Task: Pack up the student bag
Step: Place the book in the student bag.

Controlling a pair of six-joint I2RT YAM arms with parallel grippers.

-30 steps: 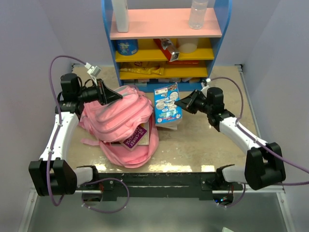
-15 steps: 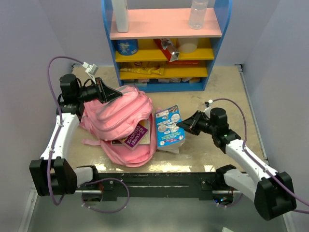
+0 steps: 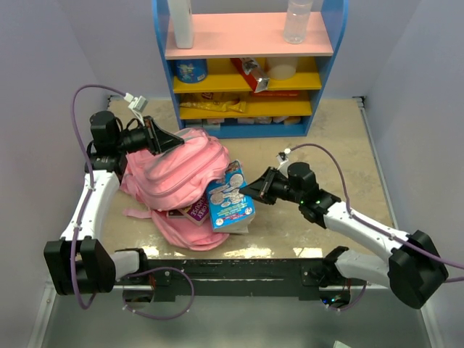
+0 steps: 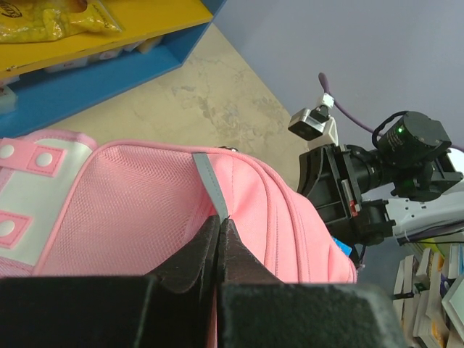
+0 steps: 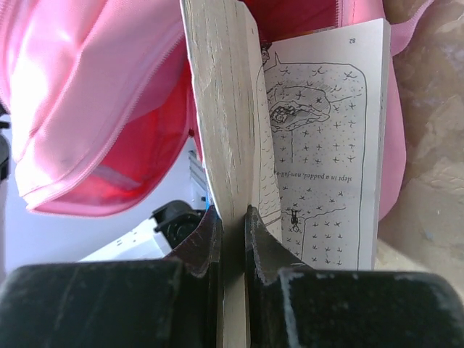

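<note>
The student bag [image 3: 170, 177], soft pink fabric, lies at the table's left with its mouth facing right. My left gripper [image 3: 176, 142] is shut on a grey strip [image 4: 206, 181] at the top of the bag [image 4: 123, 210] and holds that edge up. A purple book [image 3: 194, 212] sticks out of the opening. My right gripper [image 3: 250, 193] is shut on a blue-covered book [image 3: 230, 200], tilted at the bag's mouth. In the right wrist view the fingers [image 5: 257, 232] clamp the book's page block [image 5: 221, 109], one printed page [image 5: 326, 145] hangs open, and the bag's red lining [image 5: 145, 152] is just beyond.
A blue shelf unit [image 3: 163, 80] with a pink top and yellow shelves stands at the back. It holds a clear bottle [image 3: 297, 20], a white bottle [image 3: 181, 22], a blue tin [image 3: 191, 70] and a yellow packet [image 3: 214, 106]. Walls close in left and right.
My right arm has carried the blue book left and nearer, from mid-table to the bag's mouth. The left gripper has kept its hold in place.
</note>
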